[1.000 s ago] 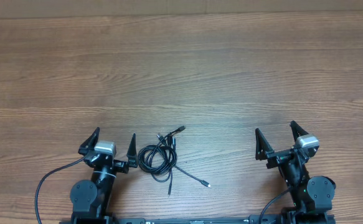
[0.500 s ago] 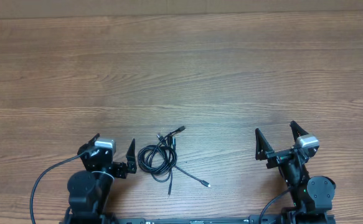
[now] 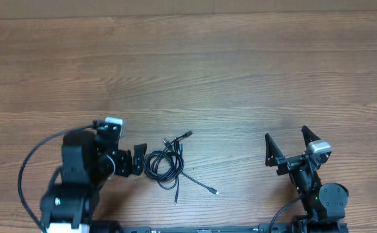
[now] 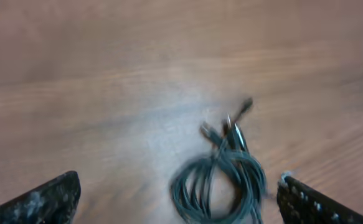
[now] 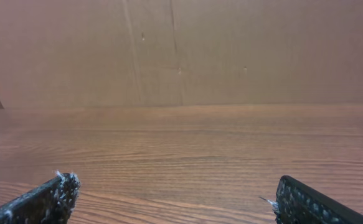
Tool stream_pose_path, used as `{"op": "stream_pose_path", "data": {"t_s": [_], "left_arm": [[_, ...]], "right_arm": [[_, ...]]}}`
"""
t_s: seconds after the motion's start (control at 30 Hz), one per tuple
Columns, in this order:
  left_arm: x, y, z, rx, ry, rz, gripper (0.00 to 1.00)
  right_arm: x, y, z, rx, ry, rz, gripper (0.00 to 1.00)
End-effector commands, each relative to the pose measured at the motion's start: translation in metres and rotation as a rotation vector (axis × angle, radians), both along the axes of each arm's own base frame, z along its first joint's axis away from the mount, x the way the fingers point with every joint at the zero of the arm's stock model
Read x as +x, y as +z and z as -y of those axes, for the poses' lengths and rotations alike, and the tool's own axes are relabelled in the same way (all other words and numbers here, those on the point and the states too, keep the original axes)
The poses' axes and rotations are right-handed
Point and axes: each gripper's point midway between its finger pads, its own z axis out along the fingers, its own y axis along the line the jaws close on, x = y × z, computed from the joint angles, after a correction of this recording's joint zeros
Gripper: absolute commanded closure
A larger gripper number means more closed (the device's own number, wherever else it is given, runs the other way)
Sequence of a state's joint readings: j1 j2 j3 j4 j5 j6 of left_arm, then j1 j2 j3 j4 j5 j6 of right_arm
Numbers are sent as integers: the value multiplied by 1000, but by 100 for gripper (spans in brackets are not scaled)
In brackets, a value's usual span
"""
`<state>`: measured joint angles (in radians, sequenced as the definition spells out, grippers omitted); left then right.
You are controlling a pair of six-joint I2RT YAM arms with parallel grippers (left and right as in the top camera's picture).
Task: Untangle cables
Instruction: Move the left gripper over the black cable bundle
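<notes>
The black cables [image 3: 164, 162] lay coiled on the wooden worktop [image 3: 240, 77], with the open left hand [image 3: 129, 163] just beside them and the open right hand [image 3: 288, 144] well apart, so the reaching step seemingly called next for pinching one strand.

Even soft indoor light; left wrist view blurred, other two sharp.
Overhead: flat diffuse light on the table [image 3: 240, 77], faint short shadows under the cables [image 3: 165, 162], no glare. Left wrist: whole frame smeared, cables soft-edged, pale sheen on the wood mid-frame. Right wrist: dimmer, reddish-brown cast, wood grain crisp, fingertips of the right end effector [image 5: 175, 205] slightly soft at the bottom corners.
</notes>
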<state>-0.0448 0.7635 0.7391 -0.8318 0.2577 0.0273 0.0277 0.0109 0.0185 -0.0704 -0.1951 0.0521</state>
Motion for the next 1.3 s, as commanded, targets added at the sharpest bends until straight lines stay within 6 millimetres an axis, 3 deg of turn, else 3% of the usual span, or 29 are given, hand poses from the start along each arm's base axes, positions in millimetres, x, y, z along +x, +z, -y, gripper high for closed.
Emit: {"op": "stream_pose_path", "data": {"t_s": [0.0,0.17,0.3,0.6,0.87,1.27], "left_arm": [[2,11,4,-3,-36,-146,0],[-9,-19,9,3,-43,-401,0],[-8,-40,16,70,-60,-489,1],[21,-82,25,96,-8,-572,0],[16,-125,24,111,-8,-656,0],[5,-147,21,123,-11,-682,0]], "right_arm": [[0,-2,-1,1,2,2,0],[0,-2,-1,1,2,2,0],[0,-2,-1,1,2,2,0],[0,-2,-1,1,2,2,0],[0,-2,-1,1,2,2,0],[0,-2,-1,1,2,2,0]]}}
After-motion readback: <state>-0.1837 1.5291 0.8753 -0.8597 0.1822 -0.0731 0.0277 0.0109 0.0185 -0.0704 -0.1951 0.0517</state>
